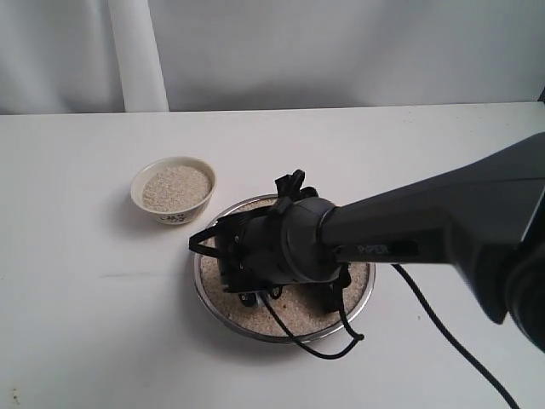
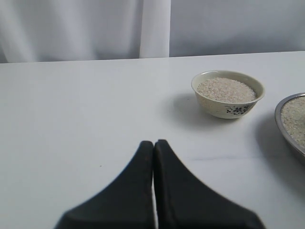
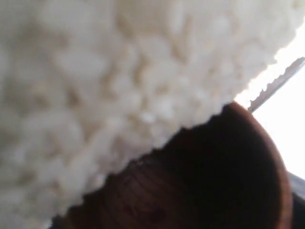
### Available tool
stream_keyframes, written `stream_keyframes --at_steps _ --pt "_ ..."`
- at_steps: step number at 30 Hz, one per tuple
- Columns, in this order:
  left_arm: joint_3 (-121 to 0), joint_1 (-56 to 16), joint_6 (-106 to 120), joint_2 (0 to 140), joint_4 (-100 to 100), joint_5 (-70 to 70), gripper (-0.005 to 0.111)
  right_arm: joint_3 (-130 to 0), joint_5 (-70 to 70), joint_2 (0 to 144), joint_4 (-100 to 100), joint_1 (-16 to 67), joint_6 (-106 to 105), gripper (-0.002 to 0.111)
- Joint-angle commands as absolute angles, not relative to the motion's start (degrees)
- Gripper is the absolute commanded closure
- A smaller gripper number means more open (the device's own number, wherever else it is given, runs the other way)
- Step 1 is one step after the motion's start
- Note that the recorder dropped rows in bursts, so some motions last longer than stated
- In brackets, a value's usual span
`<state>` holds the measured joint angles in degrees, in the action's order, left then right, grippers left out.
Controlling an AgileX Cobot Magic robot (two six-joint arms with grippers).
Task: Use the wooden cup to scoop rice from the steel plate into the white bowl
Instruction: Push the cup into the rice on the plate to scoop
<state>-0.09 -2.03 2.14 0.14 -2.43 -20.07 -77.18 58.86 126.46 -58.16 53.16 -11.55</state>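
My right claw point(image 1: 223, 247) is down in the plate point(image 1: 255, 329), clamped on the cup point(image 3: 214, 181), whose mouth is pushed into the rice point(image 3: 105, 86). The bowl point(image 1: 174, 218), heaped with rice, sits just beside the plate at its ten o'clock. My left claw point(image 2: 153, 145) is pressed together.

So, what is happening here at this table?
The right arm holds a small reddish-brown wooden cup down in the pale rice of the wide shiny steel plate. The small cream-white ceramic bowl beside it already holds rice. The left end effector hangs shut over the white table.
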Motion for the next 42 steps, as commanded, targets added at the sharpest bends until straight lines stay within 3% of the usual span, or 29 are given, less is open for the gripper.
stream_keyframes --at_steps 1,42 --pt "0.0 -2.4 2.0 0.0 -2.4 -19.9 0.107 -77.5 50.2 127.1 -53.1 53.4 -9.5 0.108" --pt "0.0 -2.4 2.2 0.0 -2.4 -19.9 0.107 -77.5 39.6 125.1 -42.9 51.5 -4.1 0.108"
